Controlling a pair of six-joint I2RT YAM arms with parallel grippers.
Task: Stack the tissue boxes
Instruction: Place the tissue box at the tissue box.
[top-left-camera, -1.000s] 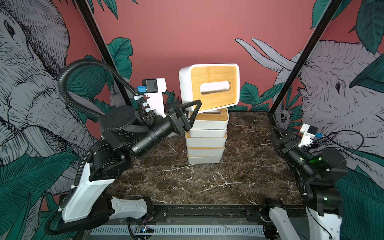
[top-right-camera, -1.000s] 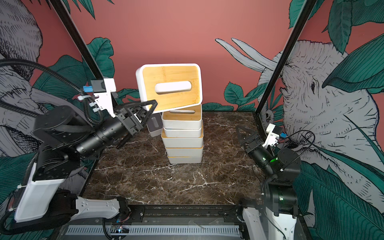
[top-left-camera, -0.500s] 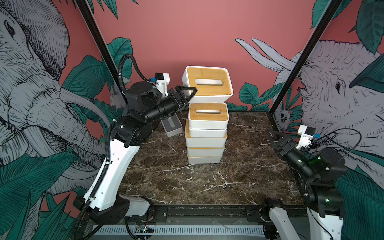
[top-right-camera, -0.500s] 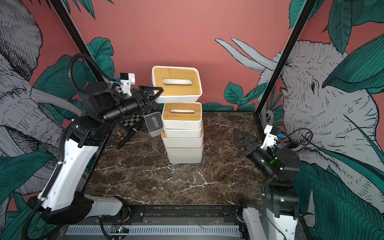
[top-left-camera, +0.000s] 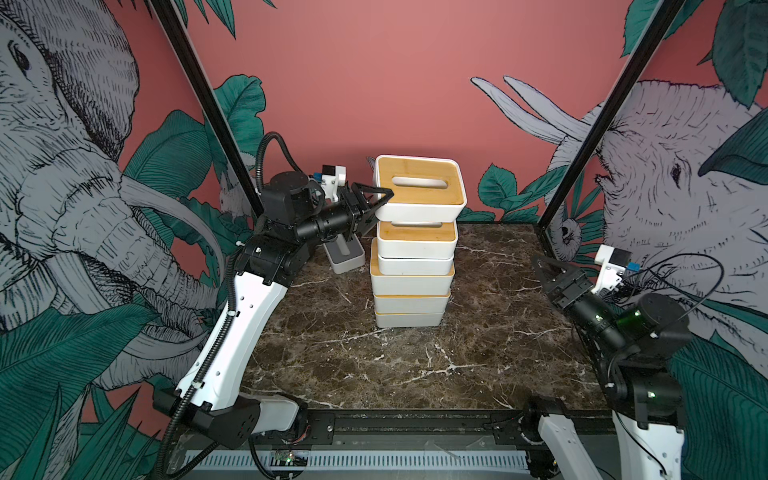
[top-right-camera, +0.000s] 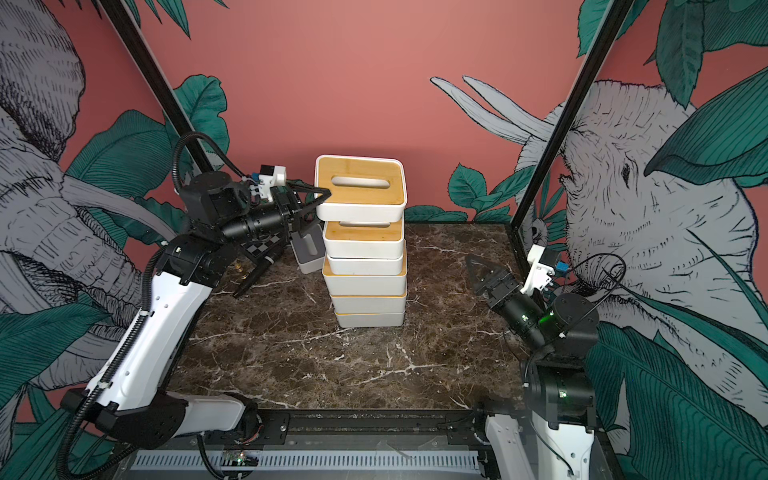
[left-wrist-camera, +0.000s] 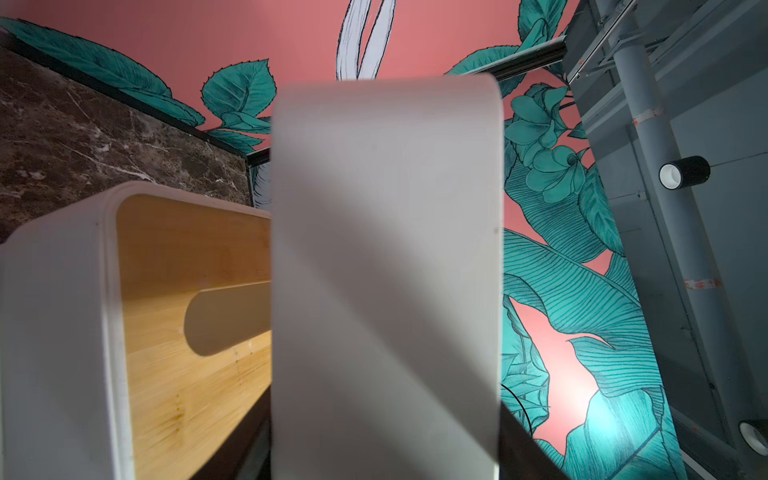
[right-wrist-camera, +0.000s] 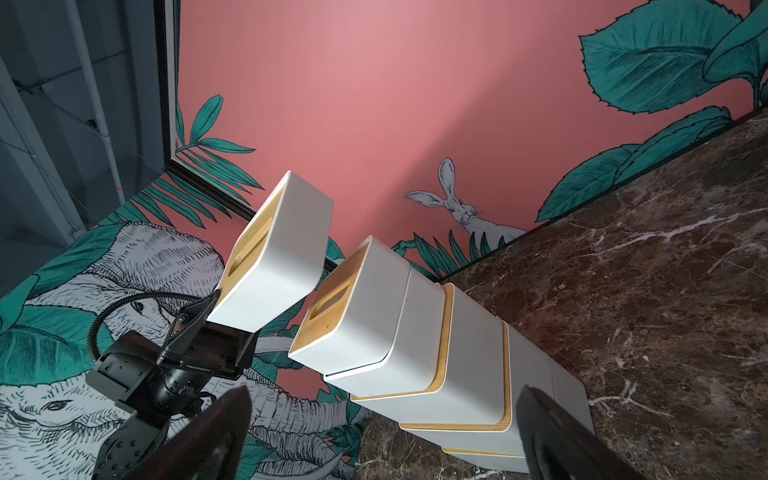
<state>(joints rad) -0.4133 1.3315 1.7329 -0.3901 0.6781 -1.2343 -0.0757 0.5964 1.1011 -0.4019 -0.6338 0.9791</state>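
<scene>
Nearest me, low at the right of the frame, the right gripper (top-left-camera: 555, 270) sat with its jaws spread wide and nothing in them. Mid-frame rose the stack (top-left-camera: 411, 282) of five tissue boxes on the marble table (top-left-camera: 374, 365), its layers slightly staggered. Just above it, not touching, hung the bamboo-lidded box (top-left-camera: 419, 191), pinched by its left end in the left gripper (top-left-camera: 382, 202). To my eye the set-down wanted care: square the box's corners over the top lid, keep it level, lower slowly, and let go only once it sat flat. Farther back, left of centre, a grey-lidded box (top-left-camera: 347, 255) waited.
</scene>
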